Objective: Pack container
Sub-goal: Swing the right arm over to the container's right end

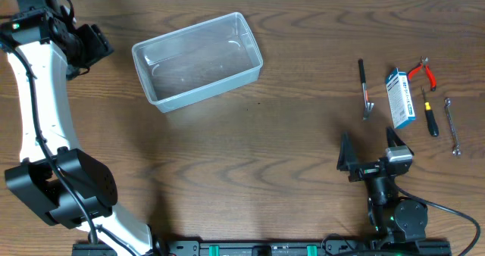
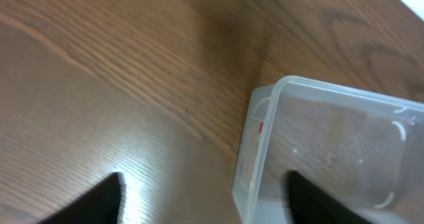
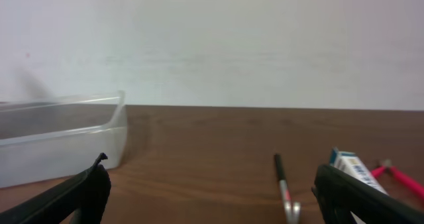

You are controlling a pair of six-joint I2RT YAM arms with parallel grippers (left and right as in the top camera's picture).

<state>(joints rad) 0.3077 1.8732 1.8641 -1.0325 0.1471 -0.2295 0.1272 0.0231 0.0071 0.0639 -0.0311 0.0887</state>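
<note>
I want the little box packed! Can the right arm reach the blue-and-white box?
Probably yes. The right end effector is open and sits near the blue-and-white box, with only bare table between them. The screwdriver lies close beside the box, so it might get bumped.

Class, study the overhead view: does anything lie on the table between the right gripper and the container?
Nothing visible does. Only bare table lies between the right gripper and the container; the tools and box lie ahead of the gripper, off that line.
</note>
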